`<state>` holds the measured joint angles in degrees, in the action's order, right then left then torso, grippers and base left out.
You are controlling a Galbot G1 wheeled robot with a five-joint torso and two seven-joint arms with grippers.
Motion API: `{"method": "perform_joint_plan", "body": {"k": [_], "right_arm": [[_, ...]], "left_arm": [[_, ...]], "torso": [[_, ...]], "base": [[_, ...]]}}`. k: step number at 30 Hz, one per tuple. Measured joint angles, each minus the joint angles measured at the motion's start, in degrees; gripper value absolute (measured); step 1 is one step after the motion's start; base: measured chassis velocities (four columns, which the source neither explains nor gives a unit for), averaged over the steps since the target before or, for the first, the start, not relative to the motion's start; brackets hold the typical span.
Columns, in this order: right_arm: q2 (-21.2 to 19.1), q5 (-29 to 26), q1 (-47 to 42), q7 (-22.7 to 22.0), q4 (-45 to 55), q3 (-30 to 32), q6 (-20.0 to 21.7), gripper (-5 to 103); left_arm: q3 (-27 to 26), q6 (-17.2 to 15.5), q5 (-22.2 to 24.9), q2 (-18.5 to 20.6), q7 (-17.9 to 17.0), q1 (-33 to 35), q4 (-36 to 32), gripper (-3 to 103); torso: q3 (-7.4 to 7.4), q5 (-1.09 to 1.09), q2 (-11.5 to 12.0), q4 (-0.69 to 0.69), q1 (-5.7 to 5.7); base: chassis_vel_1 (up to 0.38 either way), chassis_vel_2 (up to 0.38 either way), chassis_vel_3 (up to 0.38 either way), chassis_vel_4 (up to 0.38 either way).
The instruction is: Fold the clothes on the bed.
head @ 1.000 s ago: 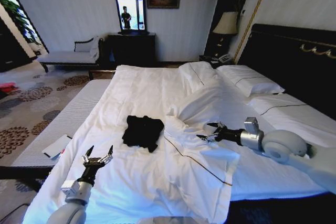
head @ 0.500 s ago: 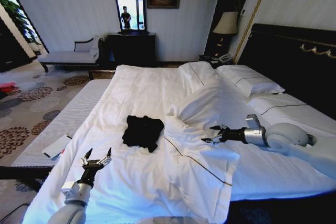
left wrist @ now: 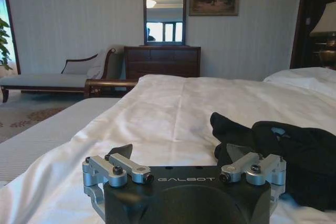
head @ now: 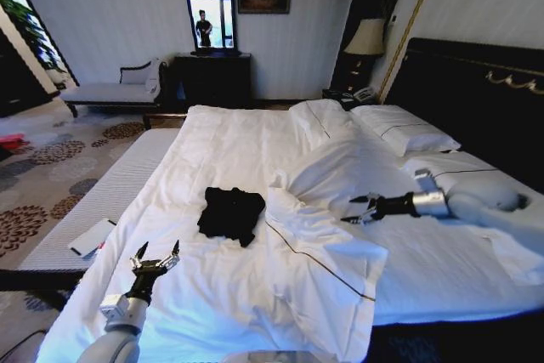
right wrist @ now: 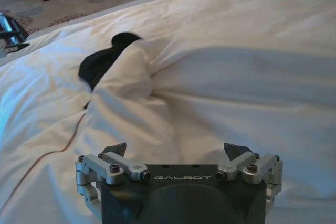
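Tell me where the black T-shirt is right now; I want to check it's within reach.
In the head view the black T-shirt lies crumpled on the white duvet toward the bed's left side, beyond the left gripper and left of the raised duvet fold.

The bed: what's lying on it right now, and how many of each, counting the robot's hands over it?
Black T-shirt: 1, crumpled on the white duvet
White pillows: 2 that I can make out, by the headboard
Robot hands: 2, left hand and right hand, both open, holding nothing
Total: 5
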<state>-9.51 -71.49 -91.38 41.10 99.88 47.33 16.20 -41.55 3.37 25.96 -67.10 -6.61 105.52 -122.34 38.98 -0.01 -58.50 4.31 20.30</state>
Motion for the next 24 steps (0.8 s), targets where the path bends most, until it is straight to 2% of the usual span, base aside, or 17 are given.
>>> {"method": "perform_joint_plan", "body": {"k": [6, 12, 17, 18, 20, 21, 22, 24], "right_arm": [[-0.34, 0.21, 0.40, 2.75, -7.83, 0.73, -1.66, 100], [-1.64, 0.57, -1.22, 3.56, -13.64, 2.56, -3.21, 100], [-3.06, 1.73, -7.64, 2.75, -18.61, 7.33, -5.12, 100], [-3.44, 2.06, -10.14, 2.57, -19.53, 9.70, -5.40, 100], [-5.35, 3.20, -18.05, 2.49, -21.73, 18.79, -6.18, 100], [-6.53, 3.63, -22.34, 2.48, -22.91, 23.84, -6.42, 100], [-6.53, 3.63, -22.34, 2.48, -22.91, 23.84, -6.42, 100], [-9.79, 3.91, -31.76, 2.47, -25.86, 33.08, -6.64, 100]], "left_arm": [[0.12, -0.06, -0.33, -0.05, -0.14, -0.02, -0.03, 100], [0.64, -0.71, -0.51, -0.05, -0.69, -0.49, -0.78, 100], [0.75, -1.08, -0.79, -0.01, -1.03, 0.08, -2.38, 100], [0.60, -1.08, -0.79, -0.06, -1.04, 0.34, -2.70, 100], [0.39, -1.09, -0.84, -0.29, -1.05, 0.93, -3.54, 100], [0.39, -1.12, -1.00, -0.38, -1.06, 1.07, -3.74, 100], [0.39, -1.12, -1.00, -0.38, -1.06, 1.07, -3.74, 100], [0.53, -1.40, -1.51, -0.59, -1.33, 1.14, -4.10, 100]], "torso": [[0.00, 0.03, 0.00, 0.04, 0.00], [0.00, 0.01, 0.00, 0.02, 0.00], [0.00, 0.01, 0.00, 0.02, 0.00], [0.00, 0.04, 0.00, 0.04, 0.00], [0.00, 0.05, 0.00, 0.05, 0.00], [-0.01, -0.01, 0.00, 0.02, 0.00], [-0.01, -0.01, 0.00, 0.02, 0.00], [0.00, 0.01, 0.00, 0.00, -0.01]], "base": [[0.000, 0.000, 0.000, 0.000], [0.000, 0.000, 0.000, 0.000], [0.000, 0.000, 0.000, 0.000], [0.000, 0.000, 0.000, 0.000], [0.000, 0.000, 0.000, 0.000], [0.000, 0.000, 0.000, 0.000], [0.000, 0.000, 0.000, 0.000], [0.000, 0.000, 0.000, 0.000]]}}
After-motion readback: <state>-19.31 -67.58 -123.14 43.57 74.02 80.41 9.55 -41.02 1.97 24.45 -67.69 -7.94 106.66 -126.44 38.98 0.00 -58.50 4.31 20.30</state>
